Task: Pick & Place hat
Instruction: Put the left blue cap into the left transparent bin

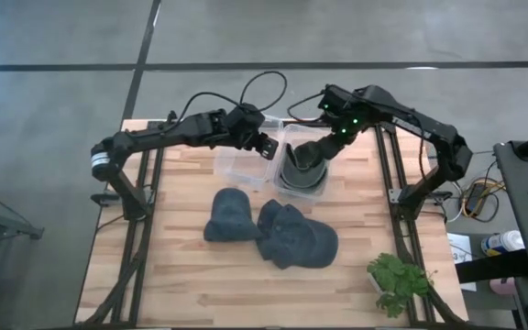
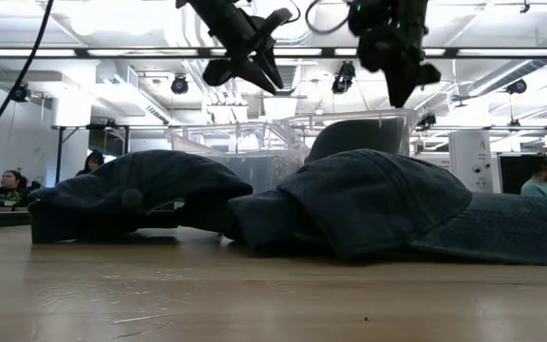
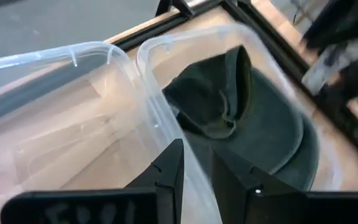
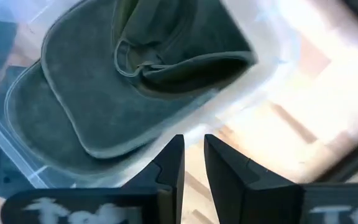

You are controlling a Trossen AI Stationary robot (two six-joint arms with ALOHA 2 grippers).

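A dark green cloth hat [image 1: 302, 170] lies in the right-hand clear plastic bin [image 1: 282, 186], with the right gripper [image 4: 192, 163] above it, fingers nearly closed and empty. The left gripper [image 3: 196, 171], also narrowly parted and empty, hangs over the rim between that bin and the empty clear bin [image 1: 236, 169]; a descent here could strike the wall. Two dark blue caps [image 1: 273, 231] wait on the wooden table [image 1: 200, 289], overlapping, their edges hard to separate.

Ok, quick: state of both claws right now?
Left claw: open a little, empty, over the edge between the two bins.
Right claw: open a little, empty, above the hat in the bin.
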